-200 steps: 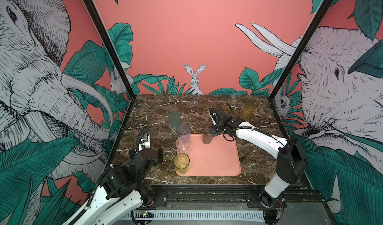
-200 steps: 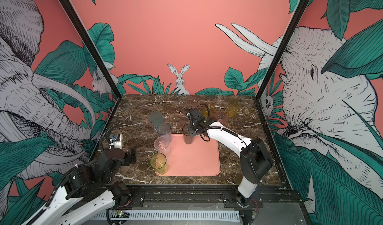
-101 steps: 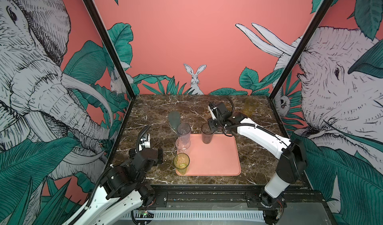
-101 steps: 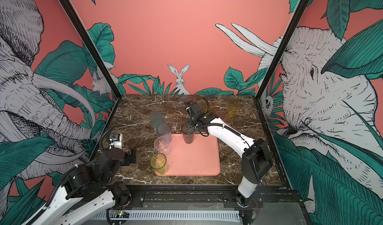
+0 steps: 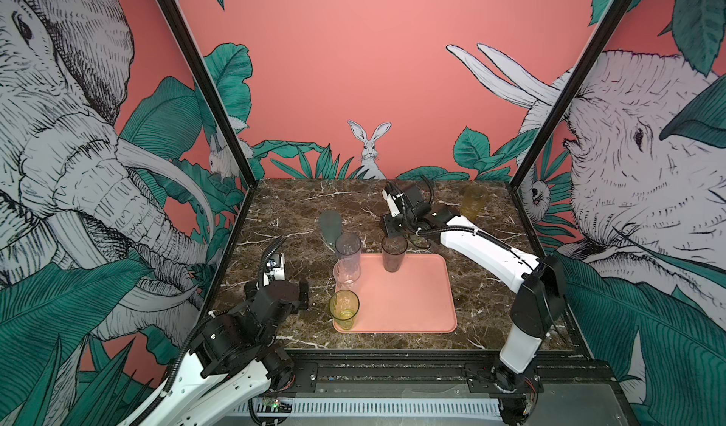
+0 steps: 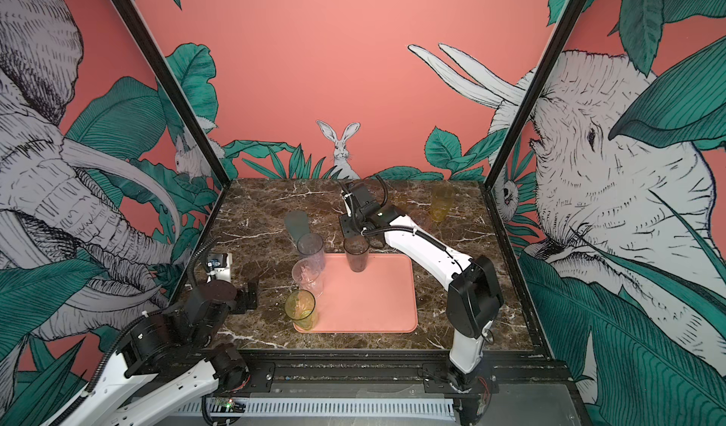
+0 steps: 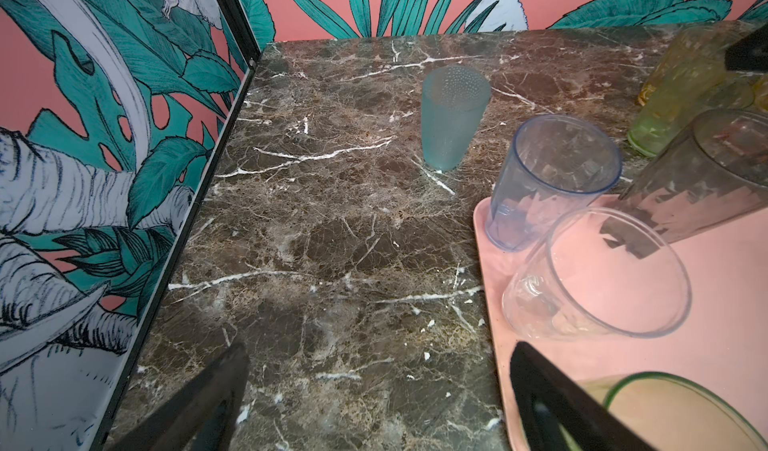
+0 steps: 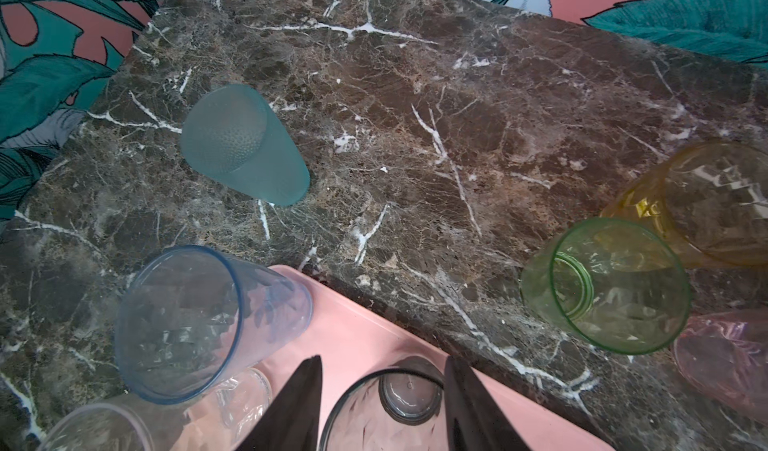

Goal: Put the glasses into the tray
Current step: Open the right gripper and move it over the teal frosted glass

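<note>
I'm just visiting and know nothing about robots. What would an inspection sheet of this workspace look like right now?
Surface: brown marble table, no spills seen.
Job's things: pink tray holds the yellow-green glass, clear glass, grey-violet glass and smoky brown glass, all upright; frosted glass, amber glass, green glass and pink glass are on the table.
Clutter: nothing seen.
Grippers: left gripper open above the table beside the tray; right gripper open, jaws either side of the smoky brown glass.
Cables: black hoses along both arms, nothing snagged.
Surroundings: jungle mural walls, black frame posts.
</note>
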Action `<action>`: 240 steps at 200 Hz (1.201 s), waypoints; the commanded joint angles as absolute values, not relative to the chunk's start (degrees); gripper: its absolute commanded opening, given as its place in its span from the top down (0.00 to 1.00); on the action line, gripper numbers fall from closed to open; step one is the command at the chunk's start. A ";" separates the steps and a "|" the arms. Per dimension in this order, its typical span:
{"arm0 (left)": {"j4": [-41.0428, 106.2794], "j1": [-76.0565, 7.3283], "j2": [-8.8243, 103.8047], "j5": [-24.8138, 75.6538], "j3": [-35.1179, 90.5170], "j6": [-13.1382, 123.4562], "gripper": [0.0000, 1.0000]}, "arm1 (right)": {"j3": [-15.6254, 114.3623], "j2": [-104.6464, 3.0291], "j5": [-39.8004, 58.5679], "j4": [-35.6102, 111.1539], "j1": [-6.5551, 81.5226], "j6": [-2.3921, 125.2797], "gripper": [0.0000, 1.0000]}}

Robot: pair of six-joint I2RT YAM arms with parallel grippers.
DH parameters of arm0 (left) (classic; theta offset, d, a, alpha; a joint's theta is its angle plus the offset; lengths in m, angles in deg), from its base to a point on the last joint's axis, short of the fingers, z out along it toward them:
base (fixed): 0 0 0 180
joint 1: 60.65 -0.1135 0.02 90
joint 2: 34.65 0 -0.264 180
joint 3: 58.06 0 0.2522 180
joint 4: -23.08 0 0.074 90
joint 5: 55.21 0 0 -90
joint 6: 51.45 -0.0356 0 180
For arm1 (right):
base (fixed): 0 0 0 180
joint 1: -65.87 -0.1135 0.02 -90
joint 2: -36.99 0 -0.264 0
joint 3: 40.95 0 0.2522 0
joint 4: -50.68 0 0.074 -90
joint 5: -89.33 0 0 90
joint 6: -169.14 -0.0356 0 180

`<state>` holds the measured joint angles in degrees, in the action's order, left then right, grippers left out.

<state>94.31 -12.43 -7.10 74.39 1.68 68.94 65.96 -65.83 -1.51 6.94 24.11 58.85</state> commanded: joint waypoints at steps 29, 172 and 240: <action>94.23 -12.58 -6.97 74.79 1.09 69.40 0.01 | 72.30 -70.76 0.67 10.27 22.84 57.52 0.49; 94.33 -12.53 -5.74 75.13 1.18 69.49 0.01 | 100.29 -92.31 0.32 -1.44 19.16 53.78 0.27; 94.38 -12.57 -5.43 75.14 1.16 69.49 0.01 | 114.95 -102.62 0.46 -8.64 18.93 51.42 0.21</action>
<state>94.31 -12.43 -5.97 74.43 1.68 68.92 110.83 -100.32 0.59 -5.27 19.56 53.14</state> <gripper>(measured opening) 0.988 0.780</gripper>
